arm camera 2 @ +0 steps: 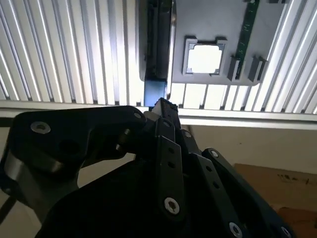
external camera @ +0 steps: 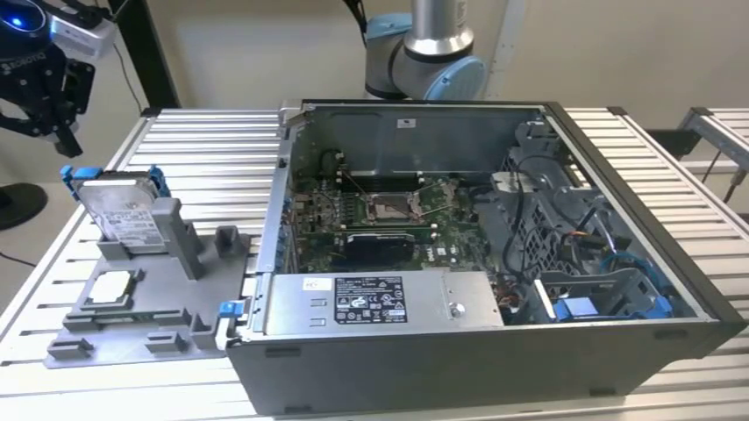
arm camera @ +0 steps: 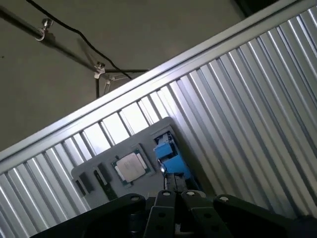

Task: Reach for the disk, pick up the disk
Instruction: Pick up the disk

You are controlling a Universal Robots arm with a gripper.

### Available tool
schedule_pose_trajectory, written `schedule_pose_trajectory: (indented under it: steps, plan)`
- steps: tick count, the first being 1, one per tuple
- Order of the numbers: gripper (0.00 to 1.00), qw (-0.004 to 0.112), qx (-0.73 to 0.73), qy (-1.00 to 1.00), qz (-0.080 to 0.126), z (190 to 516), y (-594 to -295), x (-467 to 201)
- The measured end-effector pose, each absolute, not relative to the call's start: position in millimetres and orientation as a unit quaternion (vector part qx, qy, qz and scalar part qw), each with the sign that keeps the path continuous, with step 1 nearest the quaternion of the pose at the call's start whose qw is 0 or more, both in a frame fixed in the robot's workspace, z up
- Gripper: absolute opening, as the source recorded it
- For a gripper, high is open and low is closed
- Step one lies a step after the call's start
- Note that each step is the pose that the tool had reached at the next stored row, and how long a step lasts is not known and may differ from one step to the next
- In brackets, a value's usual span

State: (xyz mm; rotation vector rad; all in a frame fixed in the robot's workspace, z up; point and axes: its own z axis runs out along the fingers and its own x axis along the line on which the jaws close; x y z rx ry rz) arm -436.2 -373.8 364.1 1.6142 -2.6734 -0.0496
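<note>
Over the ribbed table [external camera: 210, 149], at the exterior view's left, my gripper [external camera: 47, 123] hangs above the disk [external camera: 123, 215], apart from it.

I cannot tell whether my jaws are released or clenched; they grasp nothing. Leaning upright in a slot of the grey holder [external camera: 129, 333], the disk shows its labelled face and blue frame. A white-topped square chip [external camera: 111, 285] lies lower on the same holder. Toward the exterior view's right stands the open computer case [external camera: 468, 368], with a silver power supply [external camera: 374, 303] inside its near wall.
</note>
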Motion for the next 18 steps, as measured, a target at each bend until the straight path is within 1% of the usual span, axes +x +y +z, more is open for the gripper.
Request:
schedule_pose_trajectory:
  steps: [18]
  plan:
    - [0.0,0.012,0.644,-0.765,-0.014,364.1,-373.7,-436.2]
